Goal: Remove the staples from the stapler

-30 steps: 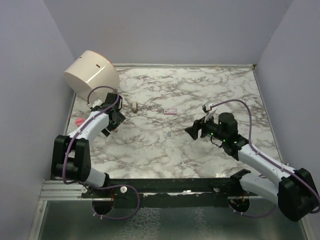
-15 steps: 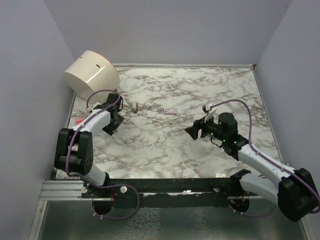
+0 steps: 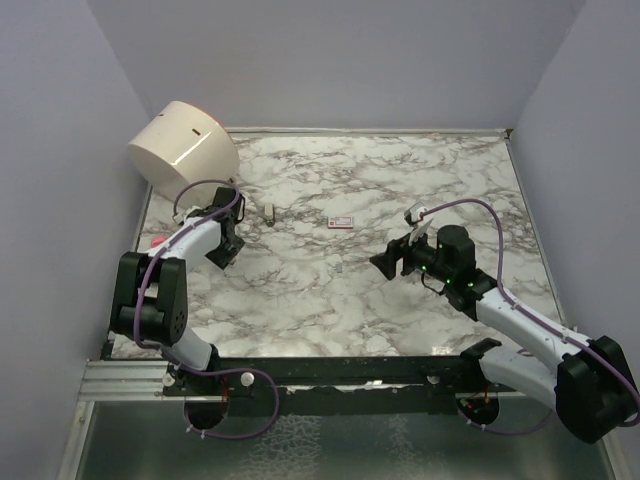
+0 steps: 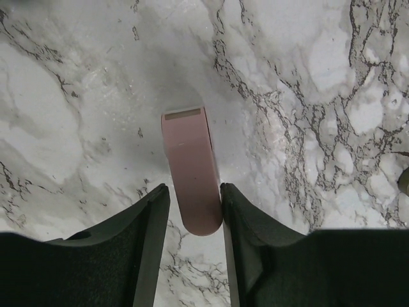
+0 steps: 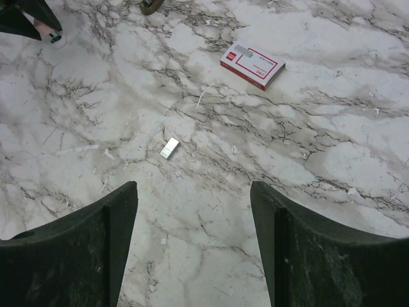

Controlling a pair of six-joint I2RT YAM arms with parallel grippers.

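Note:
In the left wrist view the pale pink stapler (image 4: 192,166) lies flat on the marble, its rounded end between my left gripper's (image 4: 195,187) jaws. The left fingertip is still short of its side, and the gripper is still closing on it. From above, the left gripper (image 3: 228,245) covers the stapler. A small silver strip of staples (image 5: 169,148) lies loose on the table, also visible from above as the strip of staples (image 3: 340,268). My right gripper (image 5: 195,211) hangs open and empty above the marble, short of the strip and to its right, the right gripper (image 3: 380,262) in the top view.
A red and white staple box (image 5: 252,66) lies beyond the strip. A cream cylindrical container (image 3: 183,148) lies tipped at the back left corner. A small tan object (image 3: 270,211) sits near it, and a red item (image 3: 157,242) by the left wall.
The left gripper has lowered slightly toward the table and its jaws have narrowed around the stapler. The right arm has not moved.

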